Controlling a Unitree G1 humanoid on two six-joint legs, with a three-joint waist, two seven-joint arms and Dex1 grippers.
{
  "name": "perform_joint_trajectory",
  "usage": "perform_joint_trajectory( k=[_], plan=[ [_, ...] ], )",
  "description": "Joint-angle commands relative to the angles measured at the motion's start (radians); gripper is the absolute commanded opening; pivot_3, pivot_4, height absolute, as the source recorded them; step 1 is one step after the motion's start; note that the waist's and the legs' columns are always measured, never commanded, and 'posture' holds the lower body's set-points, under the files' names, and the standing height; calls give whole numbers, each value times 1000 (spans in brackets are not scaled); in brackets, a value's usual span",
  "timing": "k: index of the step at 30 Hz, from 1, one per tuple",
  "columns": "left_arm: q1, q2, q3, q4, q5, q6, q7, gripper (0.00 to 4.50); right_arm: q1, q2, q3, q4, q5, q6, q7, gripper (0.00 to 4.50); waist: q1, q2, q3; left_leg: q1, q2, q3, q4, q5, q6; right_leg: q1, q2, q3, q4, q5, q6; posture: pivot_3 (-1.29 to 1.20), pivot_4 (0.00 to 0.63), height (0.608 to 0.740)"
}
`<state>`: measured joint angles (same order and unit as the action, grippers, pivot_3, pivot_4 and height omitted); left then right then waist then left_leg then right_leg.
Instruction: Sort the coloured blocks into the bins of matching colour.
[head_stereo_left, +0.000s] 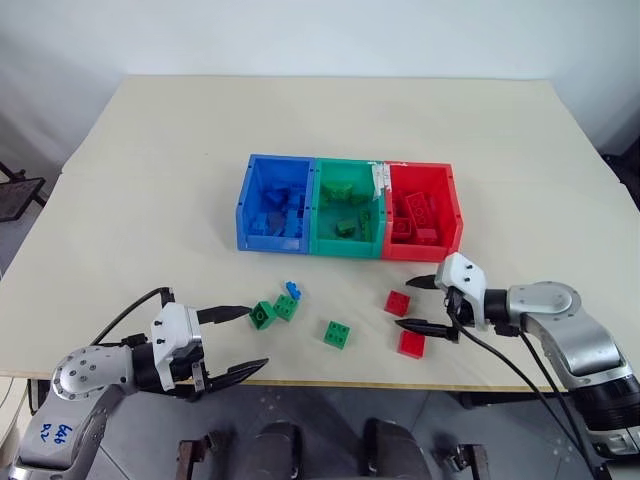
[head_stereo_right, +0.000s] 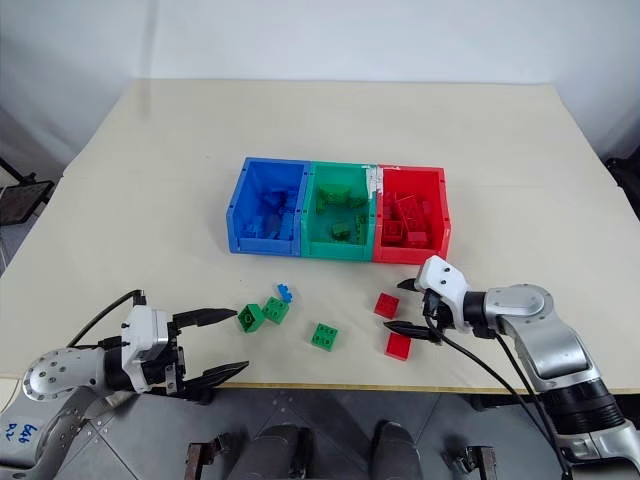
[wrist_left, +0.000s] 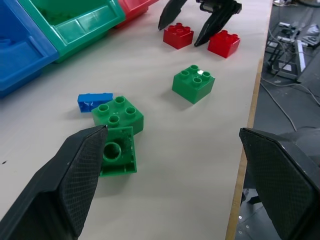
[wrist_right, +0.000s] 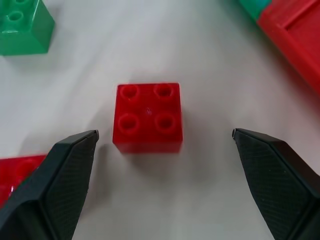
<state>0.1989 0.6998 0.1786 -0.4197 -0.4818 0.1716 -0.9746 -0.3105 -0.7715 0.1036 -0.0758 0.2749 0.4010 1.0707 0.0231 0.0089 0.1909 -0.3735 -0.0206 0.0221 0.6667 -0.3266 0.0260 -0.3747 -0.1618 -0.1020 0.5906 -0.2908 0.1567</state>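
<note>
Most of the sorting is looking done: the three joined open-topped plastic bins (head_stereo_left: 347, 208), blue, green and red in a row, are each already holding several small studded bricks of their own colour. Six bricks are lying loose on the pale tabletop (head_stereo_left: 140, 190) in front of the bins: a tipped green brick (head_stereo_left: 263, 314) and an upright green brick (head_stereo_left: 286, 307) touching each other, a tiny blue brick (head_stereo_left: 292, 290) just beside them on the bin side, a lone green brick (head_stereo_left: 337, 334) nearer the tabletop's front edge, and two red bricks, one (head_stereo_left: 396, 302) close to the red bin and one (head_stereo_left: 410, 343) nearer the edge. The right tool (head_stereo_left: 426, 304) is hovering with its fingers spread wide and empty, framing the red brick nearer the bin, which judging by this is the next pick. The left tool (head_stereo_left: 240, 341) is also gaping open and empty, near the tipped green brick. Room is plentiful beyond and to both sides of the bins, but the loose bricks are lying close to the front edge, so a nudge could push the nearest ones off.
</note>
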Motion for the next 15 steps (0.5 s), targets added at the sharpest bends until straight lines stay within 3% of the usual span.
perform_joint_trajectory(
  k=[1,8,15],
  plan=[
    [17,-5,15,-54,-11,-15,8,4491,-1,-14,-40,-40,37,1,24,4500,0,0,0,0,0,0,0,0,0,0,0,0,0,0,0,0,150,740],
    [-43,-27,-68,-65,-11,-13,-11,4491,115,-144,-204,-83,140,0,140,4500,6,0,0,-1,-1,0,1,-1,2,0,-1,0,0,0,0,0,150,740],
    [-125,-34,-166,-25,-6,-25,-81,4491,270,-213,-251,-215,205,37,203,4500,-3,0,0,1,0,3,0,-1,2,1,0,-1,0,0,0,0,150,740]
  ],
)
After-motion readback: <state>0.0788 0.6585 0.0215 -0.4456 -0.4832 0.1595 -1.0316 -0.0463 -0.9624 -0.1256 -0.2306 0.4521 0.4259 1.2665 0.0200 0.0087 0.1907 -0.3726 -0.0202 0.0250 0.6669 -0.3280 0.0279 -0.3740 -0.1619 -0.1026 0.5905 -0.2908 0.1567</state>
